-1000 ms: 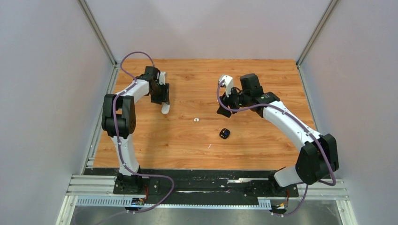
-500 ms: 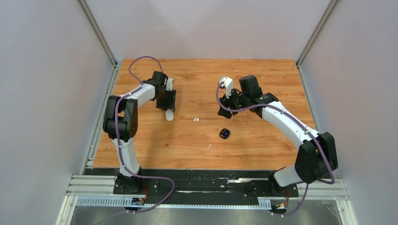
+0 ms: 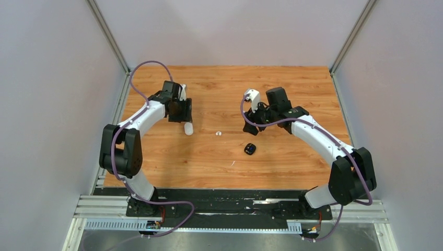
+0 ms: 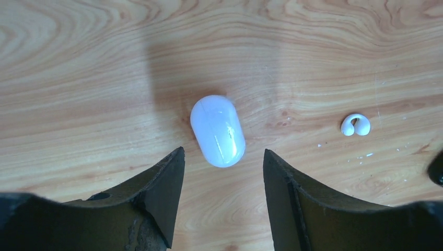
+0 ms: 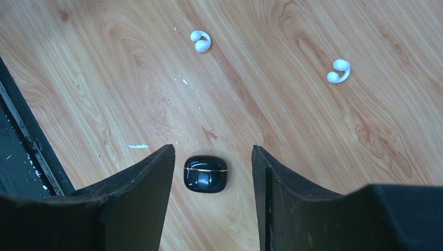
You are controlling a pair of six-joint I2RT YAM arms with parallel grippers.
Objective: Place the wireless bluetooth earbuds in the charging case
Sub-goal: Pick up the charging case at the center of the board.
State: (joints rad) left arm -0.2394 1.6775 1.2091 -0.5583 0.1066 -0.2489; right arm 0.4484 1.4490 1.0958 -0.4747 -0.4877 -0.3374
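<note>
The left gripper (image 4: 223, 172) stood part open, with the white case (image 4: 218, 130) on the table (image 4: 78, 63) just off its fingertips at 12 o'clock. A white earbud (image 4: 355, 124) lay at 3 o'clock of that case. The right gripper (image 5: 213, 157) hung part open, well short of the black case (image 5: 205, 173), which seemed to be shut. A second earbud (image 5: 338, 70) lay at 2 o'clock of it.

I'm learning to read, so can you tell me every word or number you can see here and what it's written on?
No words or numbers can be read in any view.
White charging case: plain, no text.
Black charging case: a faint grey patch on top, too blurred to tell if it is a sign.
White earbuds: no text visible.
</note>
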